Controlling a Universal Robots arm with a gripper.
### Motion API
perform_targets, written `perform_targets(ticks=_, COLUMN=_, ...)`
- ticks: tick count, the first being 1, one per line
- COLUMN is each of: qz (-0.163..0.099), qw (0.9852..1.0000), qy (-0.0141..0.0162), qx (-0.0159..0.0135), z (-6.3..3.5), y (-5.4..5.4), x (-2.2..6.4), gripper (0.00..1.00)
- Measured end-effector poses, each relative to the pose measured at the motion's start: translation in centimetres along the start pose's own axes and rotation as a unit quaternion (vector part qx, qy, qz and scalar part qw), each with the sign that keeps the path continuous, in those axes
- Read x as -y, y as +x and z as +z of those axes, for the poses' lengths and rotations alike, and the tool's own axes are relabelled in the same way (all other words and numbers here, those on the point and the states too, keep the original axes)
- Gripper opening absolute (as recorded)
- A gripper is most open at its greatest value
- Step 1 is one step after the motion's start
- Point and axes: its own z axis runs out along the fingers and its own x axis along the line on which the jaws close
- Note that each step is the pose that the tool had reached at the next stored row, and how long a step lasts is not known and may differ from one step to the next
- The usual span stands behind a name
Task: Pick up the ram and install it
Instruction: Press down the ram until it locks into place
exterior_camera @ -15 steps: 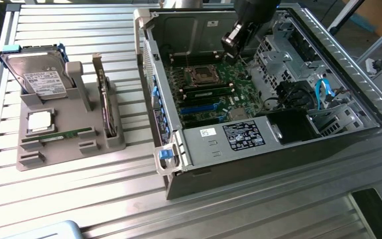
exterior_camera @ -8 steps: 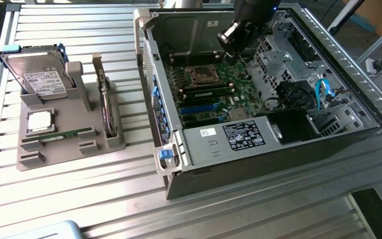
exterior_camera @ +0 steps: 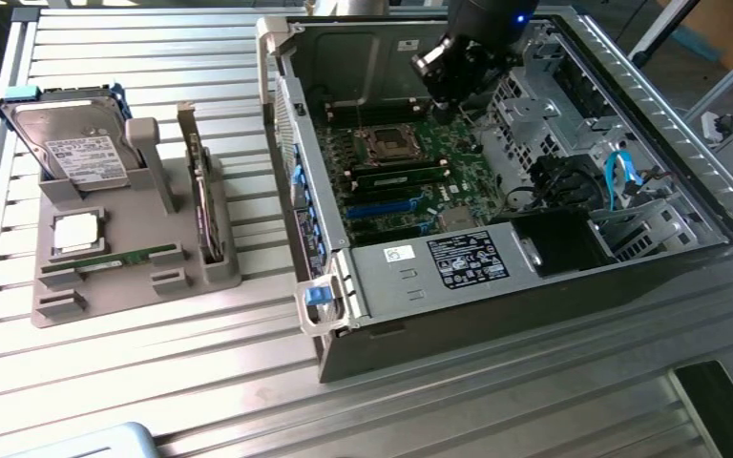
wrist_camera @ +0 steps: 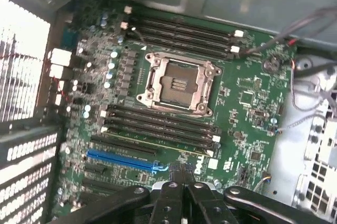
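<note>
A ram stick [exterior_camera: 133, 258], thin and green, sits in the back one of the two ram slots of the grey holder [exterior_camera: 112, 286] at the exterior view's left. My gripper [exterior_camera: 450, 95] hangs over the far end of the motherboard [exterior_camera: 405, 162] inside the open computer case [exterior_camera: 494, 286], well away from that stick. In the wrist view the gripper [wrist_camera: 184, 171] is shut, its fingers pressed together with nothing between them, above the motherboard [wrist_camera: 242, 98] near the memory slots [wrist_camera: 158, 124]. A thin green edge [wrist_camera: 158, 142] sits in the slot nearest the blue connector [wrist_camera: 124, 160]; it matches a green strip [exterior_camera: 399, 177] on the motherboard.
The holder also carries a silver hard drive [exterior_camera: 73, 143], a processor chip [exterior_camera: 76, 232] and an upright expansion card [exterior_camera: 198, 200]. The bare CPU socket [wrist_camera: 176, 83] lies between two slot banks. Cables [exterior_camera: 615, 176] and a drive cage [exterior_camera: 545, 114] crowd the case's right side.
</note>
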Motion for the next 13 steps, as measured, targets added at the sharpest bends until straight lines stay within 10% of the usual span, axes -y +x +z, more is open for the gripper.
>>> perform_targets(ticks=4, qz=0.051, qw=0.9987, qy=-0.0007, qx=-0.0003, z=0.03, y=0.00, x=0.00, gripper=0.11)
perform_targets(ticks=13, qz=0.075, qw=0.9972, qy=-0.0010, qx=-0.0005, z=0.04, y=0.00, x=0.00, gripper=0.11)
